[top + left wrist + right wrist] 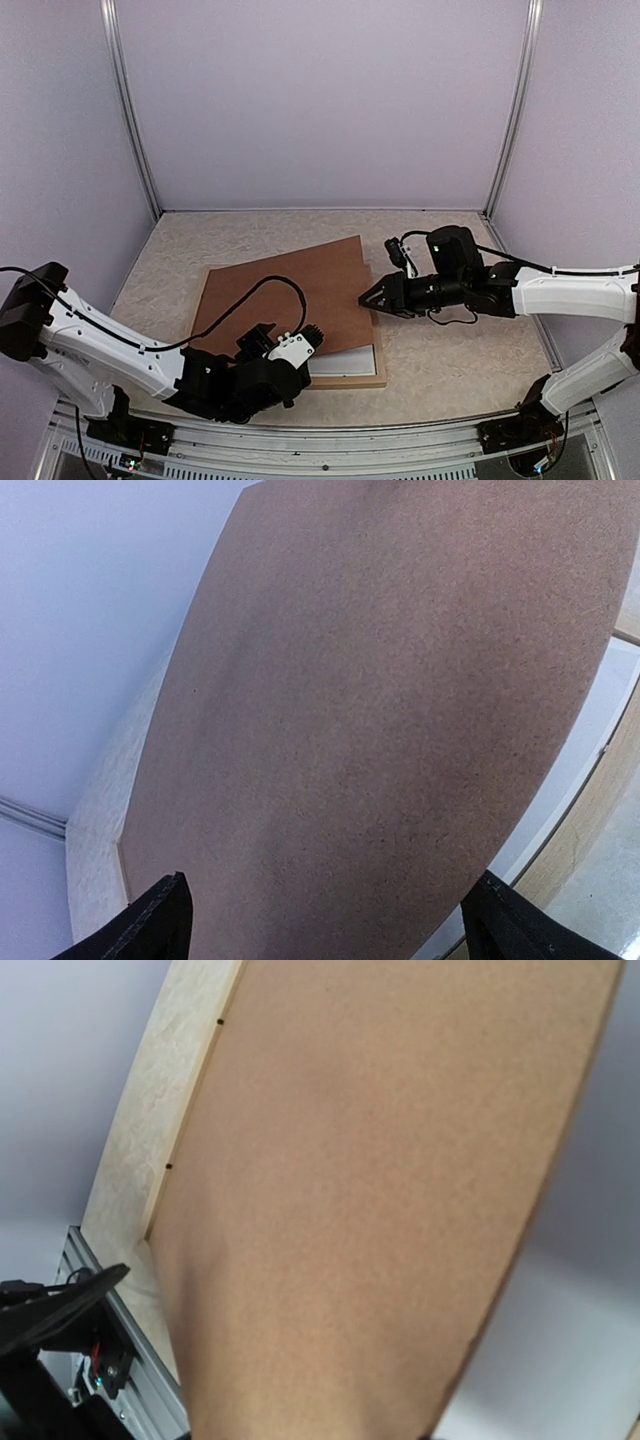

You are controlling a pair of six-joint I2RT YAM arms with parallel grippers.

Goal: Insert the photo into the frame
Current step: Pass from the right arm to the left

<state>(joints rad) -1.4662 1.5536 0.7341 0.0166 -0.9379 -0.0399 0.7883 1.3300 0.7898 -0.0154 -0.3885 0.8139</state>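
A plain brown backing board (pixel 290 290) lies skewed over the pale wooden frame (pixel 350 381). Of the photo, only a strip of white border (pixel 345 360) shows inside the frame's near right corner; its picture is hidden under the board. My left gripper (pixel 285 337) hangs over the board's near edge, open, its fingertips wide apart above the brown board face (pixel 380 700). The photo's white border (pixel 590 750) and the frame's wood (pixel 590 825) show at the right of the left wrist view. My right gripper (pixel 370 297) meets the board's right edge. The board (pixel 380 1190) fills most of the right wrist view.
The speckled table (pixel 450 360) is boxed in by pale purple walls with metal posts (pixel 512 110) at the back corners. An aluminium rail (pixel 330 445) runs along the near edge. The left arm's black cable (pixel 270 285) loops over the board.
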